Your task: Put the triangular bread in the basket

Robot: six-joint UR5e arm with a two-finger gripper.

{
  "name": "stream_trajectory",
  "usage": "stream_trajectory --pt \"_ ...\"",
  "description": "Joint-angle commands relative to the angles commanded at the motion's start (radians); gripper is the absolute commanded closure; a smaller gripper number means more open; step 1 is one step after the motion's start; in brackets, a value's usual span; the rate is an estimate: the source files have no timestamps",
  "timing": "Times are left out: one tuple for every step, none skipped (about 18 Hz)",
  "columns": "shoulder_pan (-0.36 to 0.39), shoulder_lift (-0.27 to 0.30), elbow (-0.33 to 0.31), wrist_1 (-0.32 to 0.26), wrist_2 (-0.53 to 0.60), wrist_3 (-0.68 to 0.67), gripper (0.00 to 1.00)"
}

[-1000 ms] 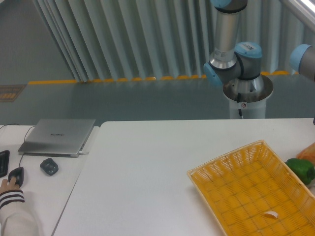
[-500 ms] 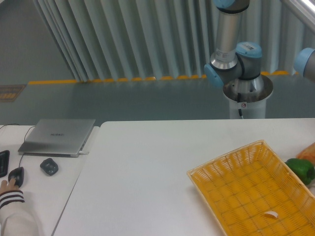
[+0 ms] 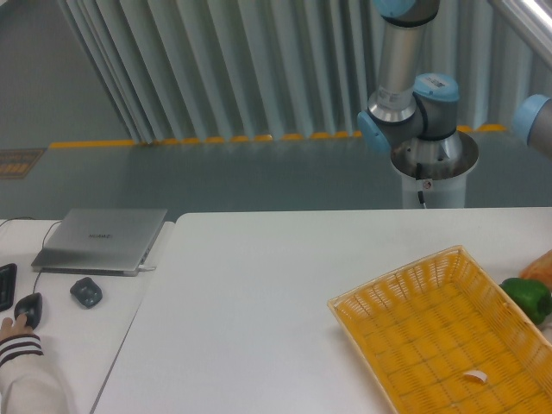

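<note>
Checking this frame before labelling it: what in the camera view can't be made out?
- Tool: out of frame; only the arm's base and joints show.
- Triangular bread: an orange sliver cut off by the right edge.
- Basket: near corner cropped.
- White scrap: too small to identify.

Robotics lab/test cell: UR5e arm (image 3: 405,95) on pedestal; yellow floor tape (image 3: 198,140); pleated curtain wall (image 3: 241,69); operator's laptop (image 3: 102,239) on side desk (image 3: 78,336).

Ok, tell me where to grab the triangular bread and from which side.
Only a golden corner of the triangular bread shows at the right frame edge; the rest is cut off. Come from above, probably: the green pepper sits right at its near side, the basket beside that. Pinch across its flanks.
</note>
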Motion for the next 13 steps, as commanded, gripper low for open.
stream_trajectory --pt "0.000 -0.003 0.000 0.000 0.000 0.002 0.00" --pt "-0.002 -0.008 -0.006 0.002 -0.002 0.002 0.00" --pt "-0.002 -0.014 -0.008 0.003 -0.002 0.002 0.04" --pt "0.000 -0.017 -0.006 0.003 -0.002 0.003 0.10" --pt "0.002 -0.018 -0.008 0.003 -0.002 0.003 0.12" --pt "0.002 -0.021 -0.008 0.002 -0.002 0.005 0.16" --pt "0.003 -0.023 -0.008 0.003 0.000 0.011 0.20" --pt "0.005 -0.023 -0.008 0.002 0.000 0.024 0.24" --pt "0.005 -0.023 -0.008 0.003 0.000 0.044 0.32" --pt "0.009 -0.023 -0.006 0.003 0.000 0.069 0.38" --pt "0.011 -0.023 -0.006 0.003 0.000 0.092 0.47" --pt "0.011 -0.023 -0.006 0.003 0.000 0.104 0.57" --pt "0.011 -0.022 -0.005 0.003 0.000 0.107 0.65"
